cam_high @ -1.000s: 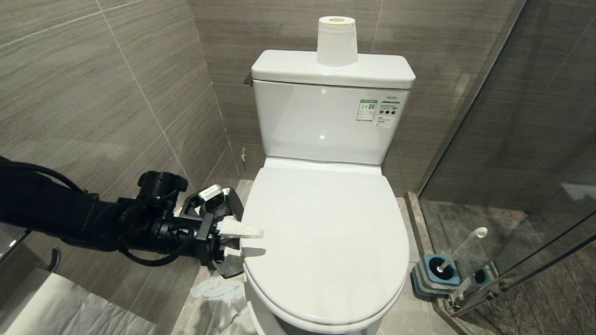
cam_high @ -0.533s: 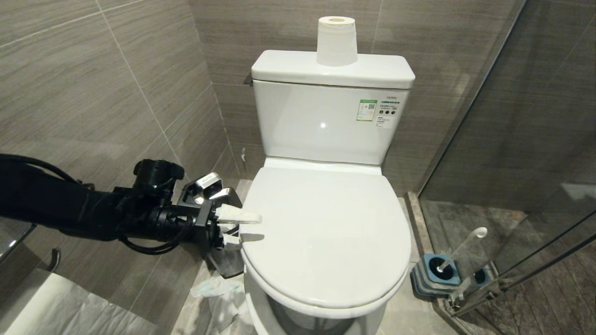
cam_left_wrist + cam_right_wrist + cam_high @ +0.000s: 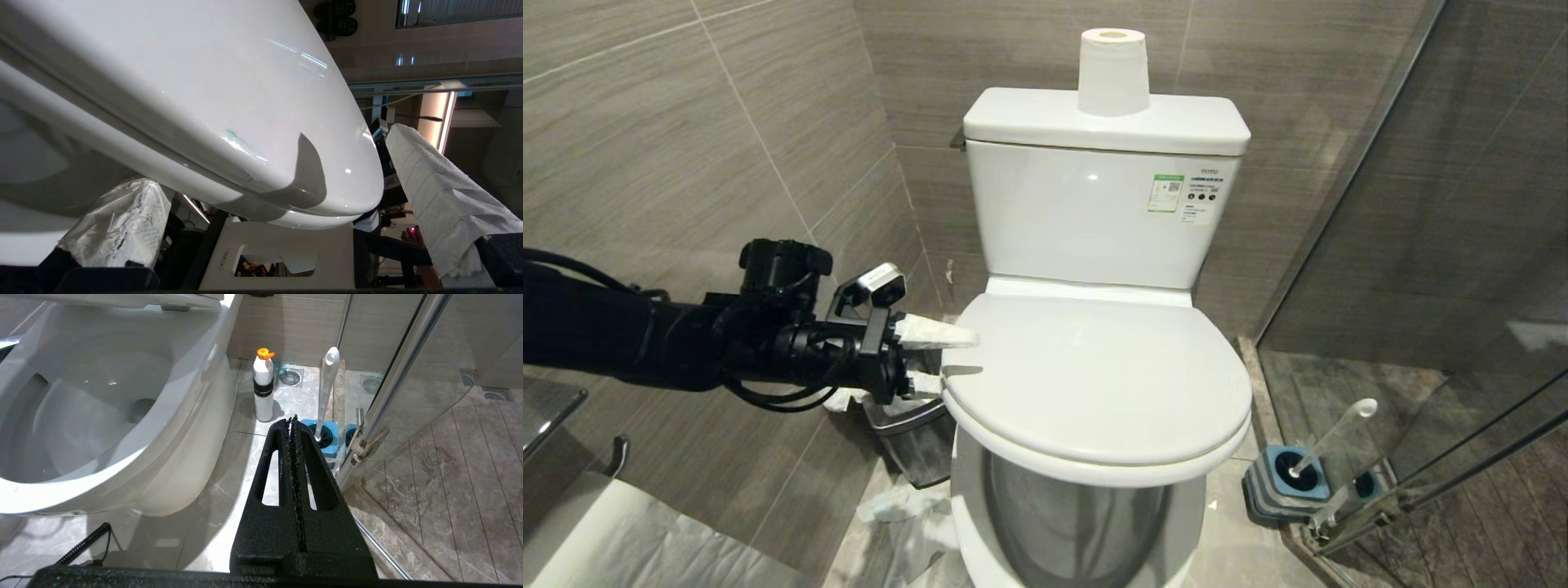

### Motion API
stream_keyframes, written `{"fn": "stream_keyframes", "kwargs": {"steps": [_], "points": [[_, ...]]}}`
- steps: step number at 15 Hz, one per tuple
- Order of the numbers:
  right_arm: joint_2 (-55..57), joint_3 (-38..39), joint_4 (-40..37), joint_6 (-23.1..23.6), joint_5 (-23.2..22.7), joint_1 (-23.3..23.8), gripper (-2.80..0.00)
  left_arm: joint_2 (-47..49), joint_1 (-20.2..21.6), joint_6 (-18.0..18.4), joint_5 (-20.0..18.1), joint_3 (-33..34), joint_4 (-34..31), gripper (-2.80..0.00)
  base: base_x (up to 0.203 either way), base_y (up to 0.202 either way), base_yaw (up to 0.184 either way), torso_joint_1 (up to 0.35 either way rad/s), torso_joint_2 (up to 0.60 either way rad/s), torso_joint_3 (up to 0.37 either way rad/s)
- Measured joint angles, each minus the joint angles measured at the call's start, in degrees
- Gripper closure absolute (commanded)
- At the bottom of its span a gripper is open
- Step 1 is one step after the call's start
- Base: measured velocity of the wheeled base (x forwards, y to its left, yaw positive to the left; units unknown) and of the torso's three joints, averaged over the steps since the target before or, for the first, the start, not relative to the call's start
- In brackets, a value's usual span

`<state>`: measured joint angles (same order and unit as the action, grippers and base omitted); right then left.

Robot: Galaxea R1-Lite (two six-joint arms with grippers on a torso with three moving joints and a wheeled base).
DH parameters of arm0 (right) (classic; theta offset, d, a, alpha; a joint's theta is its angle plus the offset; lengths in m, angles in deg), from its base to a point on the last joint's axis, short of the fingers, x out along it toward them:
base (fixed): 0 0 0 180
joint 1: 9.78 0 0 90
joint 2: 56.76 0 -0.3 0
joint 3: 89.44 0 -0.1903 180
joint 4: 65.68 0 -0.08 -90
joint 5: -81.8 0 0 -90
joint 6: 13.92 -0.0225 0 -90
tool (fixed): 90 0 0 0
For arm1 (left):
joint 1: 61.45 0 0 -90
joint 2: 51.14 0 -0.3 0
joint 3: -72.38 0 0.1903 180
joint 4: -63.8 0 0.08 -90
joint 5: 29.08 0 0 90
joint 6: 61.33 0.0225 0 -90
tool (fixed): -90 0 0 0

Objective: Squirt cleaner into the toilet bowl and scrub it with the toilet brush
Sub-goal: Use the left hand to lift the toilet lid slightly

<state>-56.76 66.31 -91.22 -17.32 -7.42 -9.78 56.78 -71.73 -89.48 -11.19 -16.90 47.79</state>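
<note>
The white toilet bowl shows its open basin under a lid that stands partly raised. My left gripper is open at the lid's left edge. One of its paper-wrapped fingers is above the edge and the other is below it. A faint teal smear marks the lid's rim. The toilet brush stands in its blue holder on the floor to the right. My right gripper is shut and empty, low beside the bowl.
A white bottle with an orange cap stands on the floor by the bowl. A steel waste bin and crumpled paper lie left of the toilet. A paper roll sits on the tank. A glass shower door closes the right side.
The lid has swung upward from nearly flat, and my left gripper has risen with its left edge. The bowl's basin now shows below it.
</note>
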Motion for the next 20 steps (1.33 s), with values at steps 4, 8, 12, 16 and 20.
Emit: {"fn": "stream_keyframes", "kwargs": {"steps": [4, 8, 12, 16, 20], "points": [[0.0, 0.0, 0.0, 0.0, 0.0, 0.0, 0.0, -0.8, -0.3, -0.1, -0.1, -2.1, 1.4, -2.8, 0.0, 0.0, 0.0, 0.0, 0.0, 0.0], [0.0, 0.0, 0.0, 0.0, 0.0, 0.0, 0.0, -1.2, -0.6, -0.1, -0.1, -2.4, 3.1, -2.8, 0.0, 0.0, 0.0, 0.0, 0.0, 0.0], [0.0, 0.0, 0.0, 0.0, 0.0, 0.0, 0.0, -1.5, -0.6, 0.0, -0.1, -2.3, 4.2, -2.8, 0.0, 0.0, 0.0, 0.0, 0.0, 0.0], [0.0, 0.0, 0.0, 0.0, 0.0, 0.0, 0.0, -2.0, -0.8, -1.4, -0.1, -2.6, 4.6, -2.8, 0.0, 0.0, 0.0, 0.0, 0.0, 0.0], [0.0, 0.0, 0.0, 0.0, 0.0, 0.0, 0.0, -3.0, -3.0, -11.4, 0.0, -5.4, 5.6, -2.8, 0.0, 0.0, 0.0, 0.0, 0.0, 0.0]]}}
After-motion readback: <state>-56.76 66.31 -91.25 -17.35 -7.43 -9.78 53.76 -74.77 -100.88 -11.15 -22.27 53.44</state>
